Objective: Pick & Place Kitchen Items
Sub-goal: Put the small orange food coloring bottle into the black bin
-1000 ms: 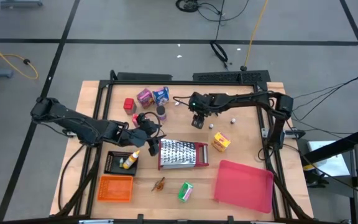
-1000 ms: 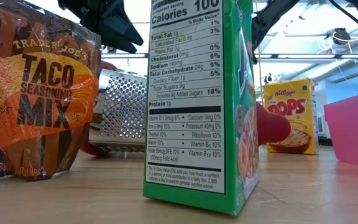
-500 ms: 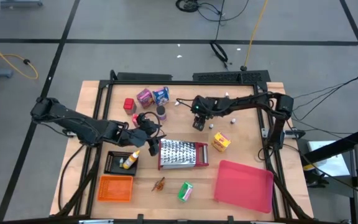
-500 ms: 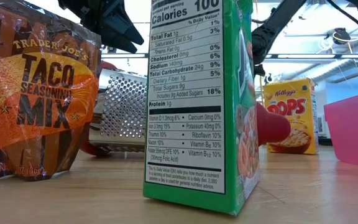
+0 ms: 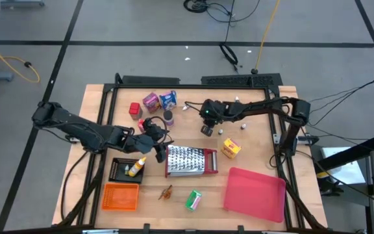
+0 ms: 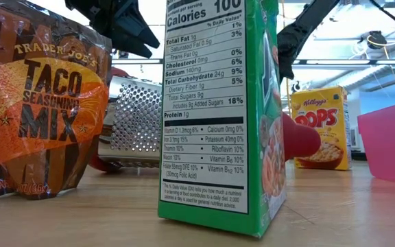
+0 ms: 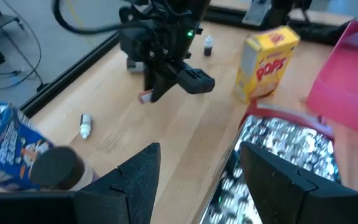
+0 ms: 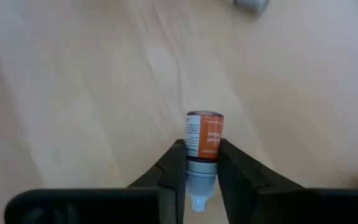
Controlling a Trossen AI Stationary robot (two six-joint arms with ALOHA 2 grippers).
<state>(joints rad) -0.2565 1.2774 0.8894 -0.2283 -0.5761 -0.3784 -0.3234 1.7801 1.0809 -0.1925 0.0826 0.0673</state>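
Right wrist view: we see the right gripper (image 8: 201,168) closed on a tiny bottle (image 8: 203,144) with an orange label, its two dark fingers (image 8: 173,171) pressing the bottle's sides just above the pale wooden table (image 8: 73,93). From the high view we place that gripper (image 5: 206,128) over the far middle of the table, near a yellow cereal box (image 5: 231,149) and behind the steel grater (image 5: 191,160). Through the left wrist view we see the same bottle as a small reddish speck (image 7: 145,96) at the tip of the right arm's fingers, with another tiny white bottle (image 7: 86,124) lying on the wood nearby and the yellow box (image 7: 267,62) standing beyond. The left gripper (image 5: 156,144) hovers beside the grater's left end with its jaws apart and nothing between them; a dark round jar (image 7: 58,167) and a blue packet (image 7: 5,142) sit close to it. Elsewhere on the table we note a pink-purple packet (image 5: 150,101), a red box (image 5: 134,109), a green box (image 5: 193,199) near the front edge, and the flat red tray (image 5: 255,193) at front right. In the low view a taco seasoning pouch (image 6: 40,103) stands left of the green box (image 6: 221,116).
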